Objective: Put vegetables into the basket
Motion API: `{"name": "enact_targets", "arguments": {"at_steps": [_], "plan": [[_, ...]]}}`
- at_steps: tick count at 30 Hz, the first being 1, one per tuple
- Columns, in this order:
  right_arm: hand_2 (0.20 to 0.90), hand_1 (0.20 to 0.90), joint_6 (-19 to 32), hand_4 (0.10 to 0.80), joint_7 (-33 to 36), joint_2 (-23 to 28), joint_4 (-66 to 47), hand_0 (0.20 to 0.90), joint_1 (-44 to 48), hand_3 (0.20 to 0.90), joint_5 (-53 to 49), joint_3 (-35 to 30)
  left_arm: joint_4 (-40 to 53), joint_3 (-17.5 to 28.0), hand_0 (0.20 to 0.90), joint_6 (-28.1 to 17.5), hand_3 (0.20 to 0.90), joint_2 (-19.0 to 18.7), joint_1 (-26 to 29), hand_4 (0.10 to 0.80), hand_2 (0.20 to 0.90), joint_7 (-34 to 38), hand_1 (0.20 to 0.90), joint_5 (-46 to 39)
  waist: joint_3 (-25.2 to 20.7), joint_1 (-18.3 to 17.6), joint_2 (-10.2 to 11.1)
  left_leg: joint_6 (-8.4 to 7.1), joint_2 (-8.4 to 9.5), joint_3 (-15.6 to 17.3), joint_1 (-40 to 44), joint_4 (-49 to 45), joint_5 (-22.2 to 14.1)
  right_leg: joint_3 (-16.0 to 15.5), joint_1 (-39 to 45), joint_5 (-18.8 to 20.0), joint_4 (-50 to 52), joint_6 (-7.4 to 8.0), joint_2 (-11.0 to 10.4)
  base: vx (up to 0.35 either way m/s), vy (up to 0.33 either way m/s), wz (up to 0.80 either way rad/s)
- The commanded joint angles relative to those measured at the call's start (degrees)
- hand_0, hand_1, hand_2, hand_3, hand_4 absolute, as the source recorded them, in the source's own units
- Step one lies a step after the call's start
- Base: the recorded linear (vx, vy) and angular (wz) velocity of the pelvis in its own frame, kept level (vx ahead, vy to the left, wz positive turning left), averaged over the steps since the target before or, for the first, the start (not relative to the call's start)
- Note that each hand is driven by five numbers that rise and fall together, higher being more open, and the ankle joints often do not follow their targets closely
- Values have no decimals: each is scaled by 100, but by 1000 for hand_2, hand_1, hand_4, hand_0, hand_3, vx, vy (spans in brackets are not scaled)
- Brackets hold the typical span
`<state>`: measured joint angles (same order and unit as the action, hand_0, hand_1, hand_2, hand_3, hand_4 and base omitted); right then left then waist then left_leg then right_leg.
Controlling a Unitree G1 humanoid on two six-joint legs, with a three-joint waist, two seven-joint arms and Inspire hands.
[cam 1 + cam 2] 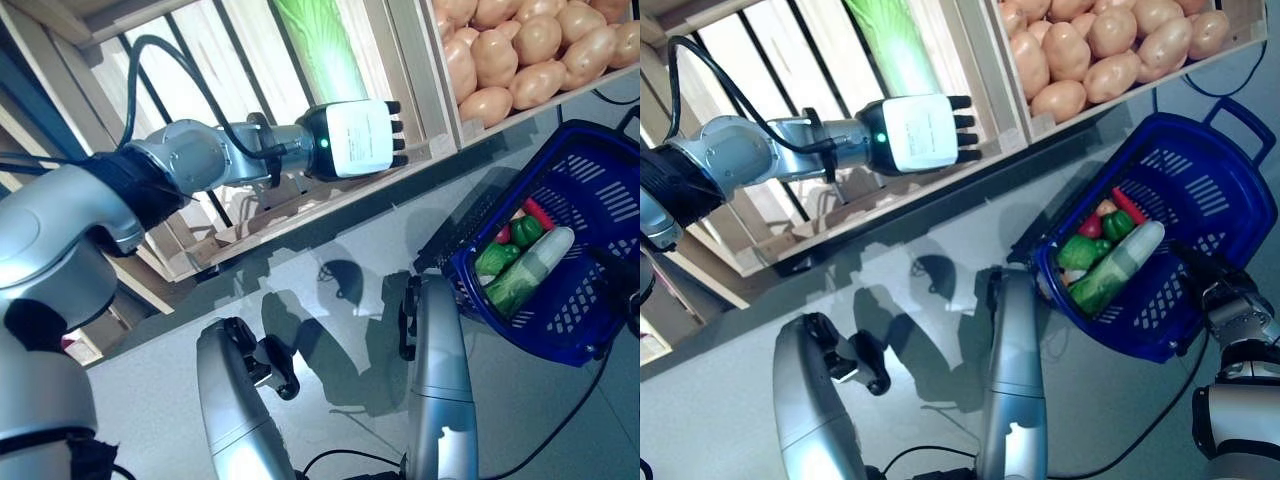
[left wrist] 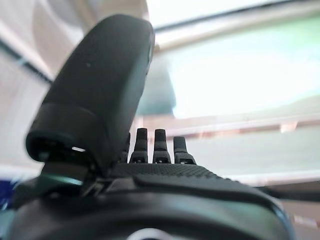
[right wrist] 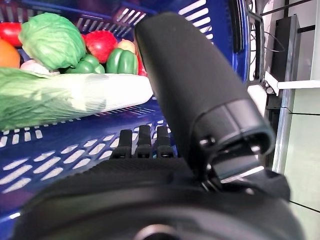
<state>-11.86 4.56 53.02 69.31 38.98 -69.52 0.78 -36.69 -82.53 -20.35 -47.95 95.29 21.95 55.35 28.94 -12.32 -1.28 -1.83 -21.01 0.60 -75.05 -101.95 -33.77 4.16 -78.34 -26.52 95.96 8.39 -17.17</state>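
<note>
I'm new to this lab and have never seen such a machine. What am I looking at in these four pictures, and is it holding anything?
It is a two-armed humanoid robot picking vegetables from a wooden shelf. Two pictures come from cameras in its head, looking down; the other two sit on its wrists, looking along each hand.

The left hand reaches to the shelf, fingers straight, just below a long pale-green cabbage lying in a crate. It holds nothing yet. Potatoes fill the next crate.

The right hand is at the blue basket; its fingers are open, not gripping the basket. Inside lie another long cabbage, a green pepper, a round lettuce and something red.
</note>
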Motion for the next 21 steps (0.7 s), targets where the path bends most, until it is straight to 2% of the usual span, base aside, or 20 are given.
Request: {"name": "enact_targets", "arguments": {"at_steps": [1,6,17,18,19,21], "plan": [[900,900,387,800,-156,-212,154,900,-443,900,311,-242,-577,231,900,692,900,8,327,800,900,-20,900,-470,-372,-228,75,-185,-79,-105,-401,17,-117,-198,-200,418,-268,-306,-302,0,0,0],[900,900,383,800,-166,-324,13,900,-553,900,222,-333,-1067,231,900,961,900,-41,332,800,900,-307,900,-568,-318,-208,199,-187,-133,-149,-490,-41,-91,-173,-297,428,-205,-301,-320,1,-2,-2],[900,900,446,800,-308,-473,-191,900,-707,900,139,-353,-1703,231,900,940,900,216,359,800,900,-622,900,-680,-337,-275,317,-197,-202,-207,-600,-182,-116,-140,-405,406,-98,-312,-308,2,-5,-2],[900,900,499,800,-384,-493,-226,900,-728,900,123,-354,-1778,231,347,862,347,241,364,431,347,-650,347,-728,-349,-287,321,-188,-201,-216,-594,-200,-128,-140,-395,396,-87,-319,-308,0,0,0],[900,900,501,800,-431,-496,-239,900,-732,900,140,-356,-1786,231,300,840,300,248,361,400,300,-674,300,-767,-356,-290,324,-178,-207,-217,-584,-198,-130,-142,-387,391,-86,-318,-309,0,0,0],[900,900,515,800,-472,-510,-308,900,-729,900,151,-341,-1791,231,300,791,300,259,377,400,300,-826,300,-908,-384,-287,323,-167,-202,-197,-551,-185,-143,-160,-359,387,-99,-323,-315,0,0,0]]}}
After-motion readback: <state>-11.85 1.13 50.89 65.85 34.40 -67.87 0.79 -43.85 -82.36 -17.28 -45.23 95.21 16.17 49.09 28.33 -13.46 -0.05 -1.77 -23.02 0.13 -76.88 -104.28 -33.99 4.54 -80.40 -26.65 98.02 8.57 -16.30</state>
